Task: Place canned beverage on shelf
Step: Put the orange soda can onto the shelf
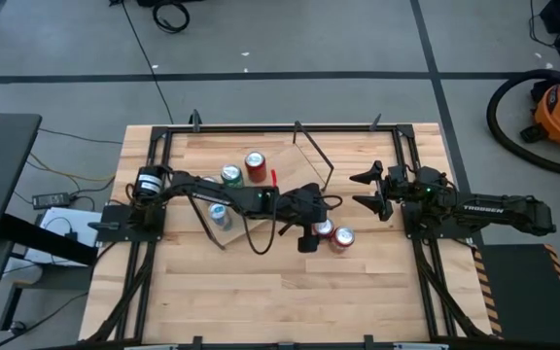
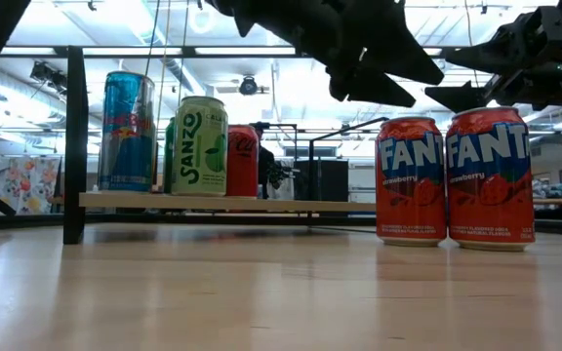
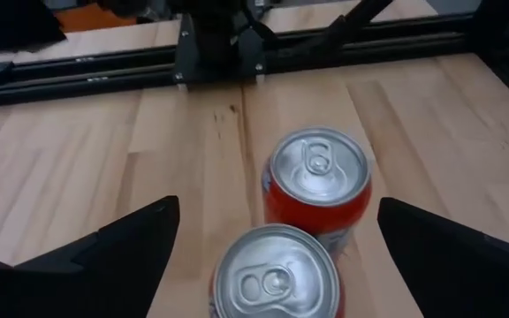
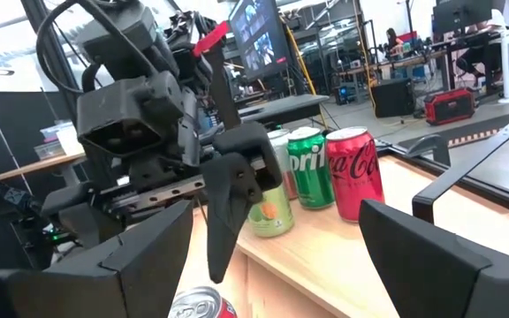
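Observation:
Two red Fanta cans stand upright side by side on the tabletop, right of the shelf. In the left wrist view they are the near can and the far can. My left gripper hovers just above them, open wide, one finger to either side of the pair and touching neither. The shelf is a light wood plank carrying a blue can, a green Sanzo can and a red can. My right gripper waits open at the table's right.
A green Sprite can and a Coca-Cola can also stand on the shelf. Thin black bracket rods rise at the shelf's end, close behind my left gripper. A black frame rims the tabletop. Bare wood lies toward the near edge.

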`<action>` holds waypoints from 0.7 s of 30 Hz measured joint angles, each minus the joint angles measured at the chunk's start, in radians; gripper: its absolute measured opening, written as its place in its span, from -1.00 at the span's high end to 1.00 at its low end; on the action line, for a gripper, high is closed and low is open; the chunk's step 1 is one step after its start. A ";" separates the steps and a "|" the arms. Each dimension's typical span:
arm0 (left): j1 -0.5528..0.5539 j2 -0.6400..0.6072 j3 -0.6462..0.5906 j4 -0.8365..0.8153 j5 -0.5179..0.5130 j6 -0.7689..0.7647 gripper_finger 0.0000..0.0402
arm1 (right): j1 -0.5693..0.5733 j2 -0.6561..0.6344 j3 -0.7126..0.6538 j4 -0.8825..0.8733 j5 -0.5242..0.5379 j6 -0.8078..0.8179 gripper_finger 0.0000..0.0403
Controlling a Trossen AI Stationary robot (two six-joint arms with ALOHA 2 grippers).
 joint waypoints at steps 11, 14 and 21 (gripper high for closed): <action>0.008 0.056 0.002 0.026 -0.001 0.034 -0.99 | 0.000 0.000 0.000 -0.004 0.000 0.000 -0.66; 0.008 0.071 -0.001 0.005 0.001 0.029 -0.99 | 0.000 0.000 0.000 -0.004 0.000 0.000 -0.66; 0.009 0.093 -0.001 -0.054 0.009 0.013 -0.99 | 0.000 -0.001 0.000 -0.005 0.000 0.000 -0.66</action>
